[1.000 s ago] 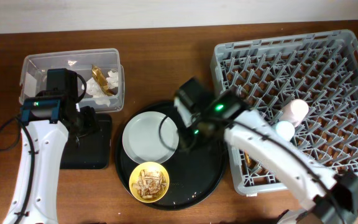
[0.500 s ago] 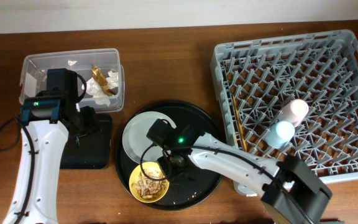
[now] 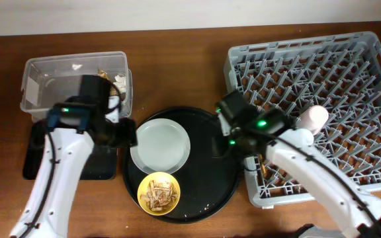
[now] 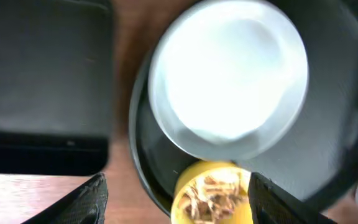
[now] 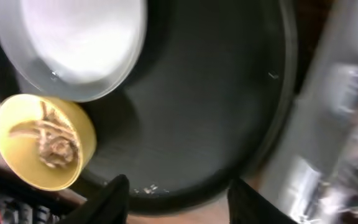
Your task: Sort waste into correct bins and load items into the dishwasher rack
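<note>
Reaching over the flat black tray (image 3: 33,158), left gripper (image 3: 127,134) hovers at the grey plate (image 3: 161,145), left rim, jaws spread, empty. Right gripper (image 3: 218,149) hangs over the round black tray (image 3: 210,185) beside the rack (image 3: 323,73), jaws spread.

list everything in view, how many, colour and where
table: 1, brown, under everything
dishwasher rack: 1, grey, right
cups: 2, pink and pale blue, in the rack
tub: 1, clear, top left
tissue: 1, white, in the tub
wrapper: 1, brown-gold, in the tub
flat tray: 1, black, left, beside the tub
round tray: 1, black, centre
plate: 1, pale grey, on the round tray
bowl: 1, yellow, on the round tray
food scraps: 1 heap, beige, in the bowl
left end effector: 1, black, open at the plate's left rim
right end effector: 1, black, open over the round tray
</note>
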Robot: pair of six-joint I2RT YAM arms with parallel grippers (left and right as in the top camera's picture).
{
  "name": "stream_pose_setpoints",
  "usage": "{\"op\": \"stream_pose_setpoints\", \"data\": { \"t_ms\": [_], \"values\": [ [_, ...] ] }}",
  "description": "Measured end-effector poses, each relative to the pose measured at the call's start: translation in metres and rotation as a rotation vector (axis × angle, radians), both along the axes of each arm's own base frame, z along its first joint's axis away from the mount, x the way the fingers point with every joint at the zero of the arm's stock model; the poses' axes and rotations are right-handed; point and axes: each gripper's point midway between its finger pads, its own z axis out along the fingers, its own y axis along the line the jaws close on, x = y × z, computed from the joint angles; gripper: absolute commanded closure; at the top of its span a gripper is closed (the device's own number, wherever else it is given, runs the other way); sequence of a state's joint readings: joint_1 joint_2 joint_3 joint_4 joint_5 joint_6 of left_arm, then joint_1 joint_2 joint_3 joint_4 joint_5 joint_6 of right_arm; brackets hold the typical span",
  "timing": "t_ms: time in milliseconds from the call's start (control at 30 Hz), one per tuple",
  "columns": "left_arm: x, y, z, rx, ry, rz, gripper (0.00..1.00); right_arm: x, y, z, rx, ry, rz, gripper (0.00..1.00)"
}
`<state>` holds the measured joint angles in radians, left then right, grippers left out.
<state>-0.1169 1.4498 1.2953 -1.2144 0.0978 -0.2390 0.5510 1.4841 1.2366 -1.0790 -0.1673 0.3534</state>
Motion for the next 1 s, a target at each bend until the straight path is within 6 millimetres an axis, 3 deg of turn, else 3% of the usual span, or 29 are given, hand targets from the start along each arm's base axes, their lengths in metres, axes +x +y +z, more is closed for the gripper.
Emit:
{"op": "stream_pose_setpoints", "data": {
  "t_ms": [100,133,233,333,467,567,733,900,1000],
  "values": [
    [-0.023,-0.039,-0.017,-0.016,0.065,-0.11,0.28,0.005,-0.052,0.007,-0.046,0.023,-0.096,0.32],
    [-0.034,-0.051,-0.026,-0.017,0.096,-0.132,0.28,0.008,-0.073,0.007,-0.063,0.034,-0.145,0.33],
    [-0.056,-0.083,-0.045,-0.019,0.132,-0.19,0.29,0.011,-0.11,0.006,-0.091,0.057,-0.219,0.3],
    [-0.073,-0.112,-0.064,-0.033,0.131,-0.208,0.3,0.011,-0.125,0.005,-0.099,0.071,-0.241,0.3],
    [-0.098,-0.147,-0.086,-0.065,0.133,-0.201,0.35,0.009,-0.128,0.005,-0.104,0.074,-0.222,0.3],
    [-0.109,-0.155,-0.099,-0.053,0.166,-0.181,0.36,0.008,-0.128,0.005,-0.106,0.078,-0.217,0.3],
    [-0.114,-0.146,-0.13,0.042,0.251,-0.139,0.57,0.006,-0.128,0.004,-0.109,0.086,-0.214,0.3],
    [-0.106,-0.135,-0.132,0.106,0.212,-0.122,0.71,0.006,-0.128,0.004,-0.11,0.084,-0.202,0.3],
    [-0.104,-0.133,-0.132,0.123,0.197,-0.12,0.75,0.006,-0.128,0.004,-0.11,0.083,-0.201,0.3]
  ]
}}
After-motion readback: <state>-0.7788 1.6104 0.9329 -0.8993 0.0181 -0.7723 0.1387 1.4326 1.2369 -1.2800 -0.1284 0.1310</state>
